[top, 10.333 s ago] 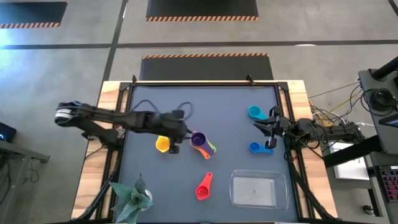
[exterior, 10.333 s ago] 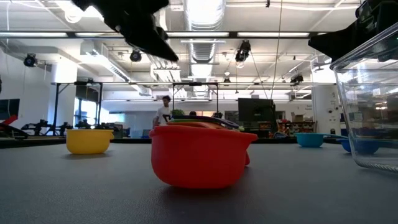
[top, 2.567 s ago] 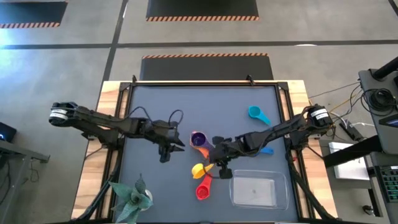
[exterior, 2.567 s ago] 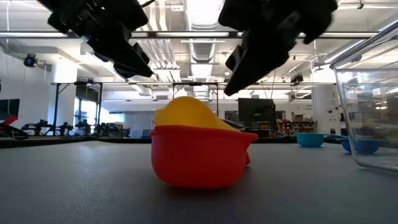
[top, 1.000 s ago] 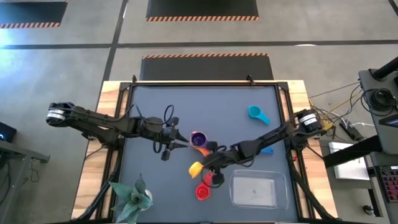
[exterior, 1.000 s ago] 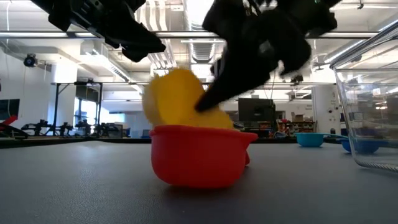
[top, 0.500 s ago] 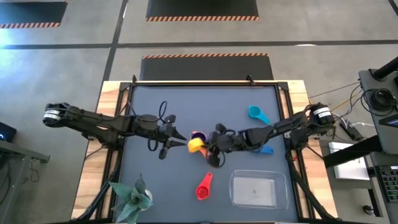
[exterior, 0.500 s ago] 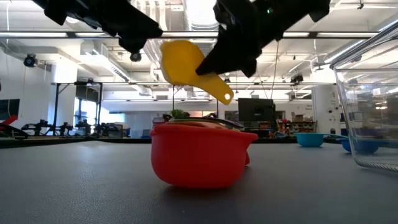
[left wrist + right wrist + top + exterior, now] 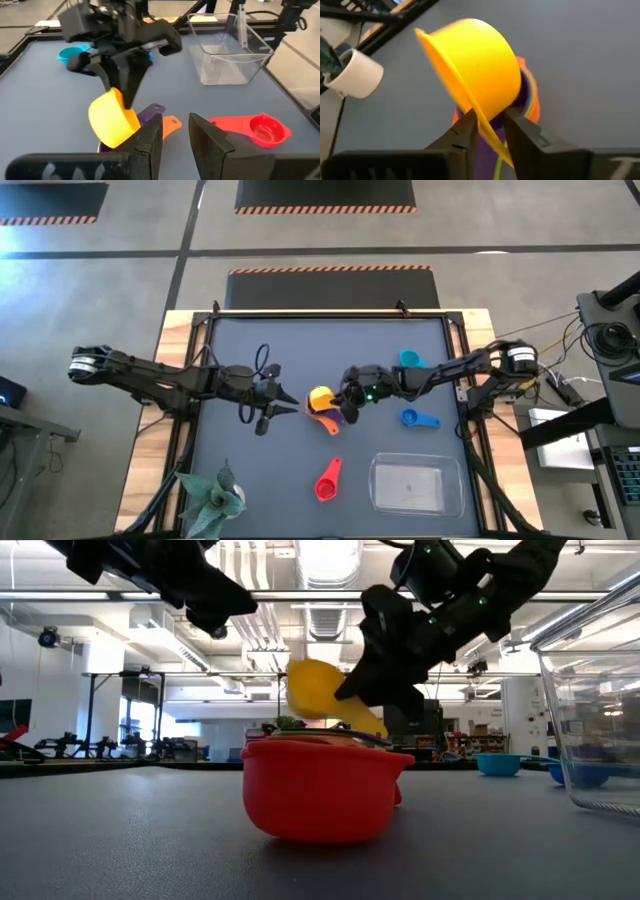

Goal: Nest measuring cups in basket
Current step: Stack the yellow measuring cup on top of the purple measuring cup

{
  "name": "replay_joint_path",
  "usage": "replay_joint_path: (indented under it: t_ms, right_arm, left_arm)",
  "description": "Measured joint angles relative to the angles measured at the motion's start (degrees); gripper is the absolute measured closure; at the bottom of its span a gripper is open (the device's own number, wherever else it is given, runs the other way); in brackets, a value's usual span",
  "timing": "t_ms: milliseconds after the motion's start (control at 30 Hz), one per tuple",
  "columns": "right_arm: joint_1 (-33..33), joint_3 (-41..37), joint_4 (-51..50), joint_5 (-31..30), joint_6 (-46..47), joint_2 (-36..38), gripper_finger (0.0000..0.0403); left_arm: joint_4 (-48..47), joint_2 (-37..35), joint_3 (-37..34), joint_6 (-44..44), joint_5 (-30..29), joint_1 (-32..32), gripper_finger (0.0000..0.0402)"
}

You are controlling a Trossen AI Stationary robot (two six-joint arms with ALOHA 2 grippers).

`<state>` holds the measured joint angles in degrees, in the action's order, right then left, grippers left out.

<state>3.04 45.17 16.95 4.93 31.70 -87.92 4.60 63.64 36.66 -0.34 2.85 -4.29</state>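
The yellow cup [image 9: 320, 397] [image 9: 475, 60] hangs tilted in my right gripper [image 9: 343, 411] [image 9: 489, 118], just above the nested purple, orange and green cups [image 9: 330, 423] near the table's middle. My left gripper [image 9: 292, 402] [image 9: 175, 125] is open, hovering just left of them and touching nothing. The red cup [image 9: 327, 478] [image 9: 320, 785] rests on its base by the near edge. Beside it, to the right, is the clear basket [image 9: 373, 483]. On the right side sit the cyan cup [image 9: 410, 360] and the blue cup [image 9: 412, 418]. My right gripper pinches the yellow cup's handle [image 9: 487, 131] between its two fingers, coming from the table's right and slanting down. The cup is lifted clear and tipped on its side, its bowl [image 9: 112, 117] sticking out past the fingertips over the nested cups.
A potted plant in a white cup [image 9: 215, 495] stands at the near left corner. Raised black rails run along the table's edges. Bare grey mat lies at the far left and between the arms and the far edge.
My right gripper has carried the yellow cup from beside the red cup up and toward the far edge, ending over the nested cups. The cup has left the table and tipped about in the hold. My left gripper has barely moved.
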Motion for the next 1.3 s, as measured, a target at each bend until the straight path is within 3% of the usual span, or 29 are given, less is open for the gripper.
replay_joint_path:
  t_ms: [333, 533, 867, 1100, 1300]
  right_arm:
    - [0.0, 0.7, 0.0, 1.6, -0.3, -0.5, 0.0236]
    - [0.3, 1.7, -1.0, 1.6, -5.7, 1.8, 0.0210]
    - [-1.6, 3.2, -1.8, -1.9, -19.2, 5.6, 0.0223]
    - [-2.7, 3.1, -11.0, -2.0, -17.8, 2.7, 0.0236]
    - [-2.7, 3.1, -12.8, -2.0, -14.4, 0.6, 0.0248]
  left_arm:
    - [0.1, 0.0, -0.2, -0.2, -0.9, 0.0, 0.0325]
    - [0.1, 0.0, -0.8, -0.2, -0.9, 0.0, 0.0325]
    - [0.3, 0.0, -0.9, -0.2, -1.2, 0.0, 0.0325]
    - [0.4, 0.0, -1.0, -0.2, -2.0, 0.0, 0.0325]
    - [0.4, 0.0, -1.2, -0.2, -2.0, 0.0, 0.0325]
